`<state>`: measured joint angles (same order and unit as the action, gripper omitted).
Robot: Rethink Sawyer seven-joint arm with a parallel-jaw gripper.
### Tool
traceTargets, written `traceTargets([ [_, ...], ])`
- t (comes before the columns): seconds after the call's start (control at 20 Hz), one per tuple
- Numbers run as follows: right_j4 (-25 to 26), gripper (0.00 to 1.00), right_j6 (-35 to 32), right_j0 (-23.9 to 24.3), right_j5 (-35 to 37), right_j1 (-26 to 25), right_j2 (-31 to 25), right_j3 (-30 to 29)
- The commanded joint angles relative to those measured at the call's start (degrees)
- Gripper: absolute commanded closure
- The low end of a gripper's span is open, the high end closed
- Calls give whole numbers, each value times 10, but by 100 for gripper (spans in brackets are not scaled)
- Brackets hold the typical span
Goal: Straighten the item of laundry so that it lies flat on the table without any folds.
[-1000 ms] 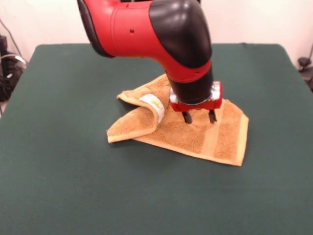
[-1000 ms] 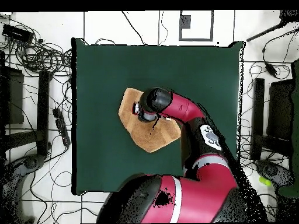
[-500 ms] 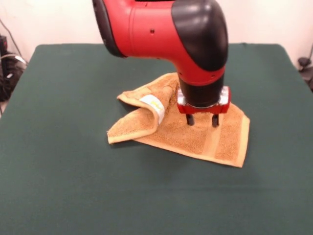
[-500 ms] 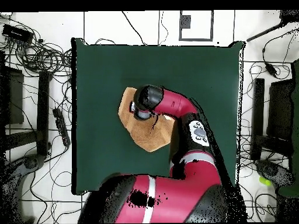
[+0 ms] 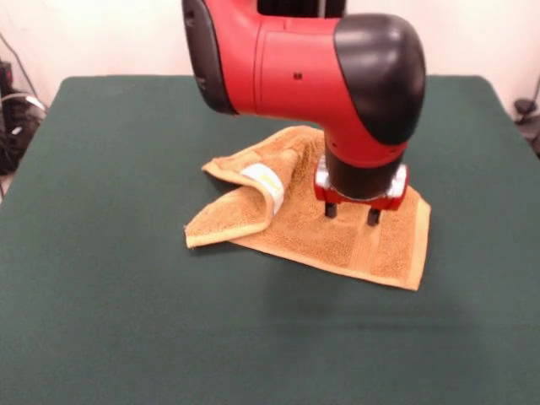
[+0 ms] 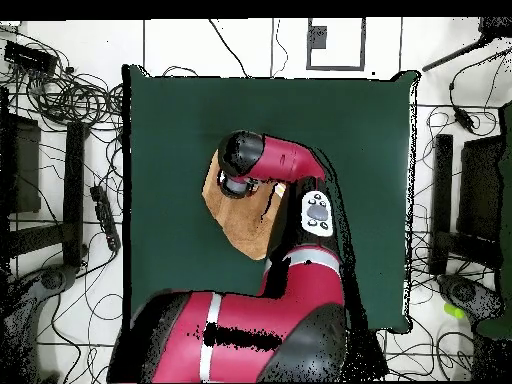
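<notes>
Gripper [image 5: 350,213] barely moved since a second ago, fingers spread, empty, hovering over golden-orange terry-cloth towel [image 5: 337,240] mid dark green cloth table [image 5: 126,321]; left corner fold [image 5: 240,207] still unflattened.

Plain off-white wall [image 5: 101,34] behind far side in front view. Overhead view: pale tiled floor [image 6: 180,45] with dark grout lines all round. Black cables [image 6: 60,95] tangled thick on both sides. Black power strip [image 6: 104,217] on floor at picture's left. Dark equipment stands [image 6: 470,215] at right, more dark gear at left edge. Small yellow-green ball [image 6: 455,310] on floor, lower right. Even, diffuse light.
</notes>
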<state>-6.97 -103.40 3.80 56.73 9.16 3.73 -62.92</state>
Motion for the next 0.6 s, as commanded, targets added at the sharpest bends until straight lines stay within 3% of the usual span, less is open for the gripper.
traceTargets([
  [0.05,-1,0,-83,-28,-179,-213,-60,155],
  [0.35,-19,0,-107,-22,-51,-247,-62,236],
  [0.6,-24,0,-91,-12,12,-254,-75,254],
])
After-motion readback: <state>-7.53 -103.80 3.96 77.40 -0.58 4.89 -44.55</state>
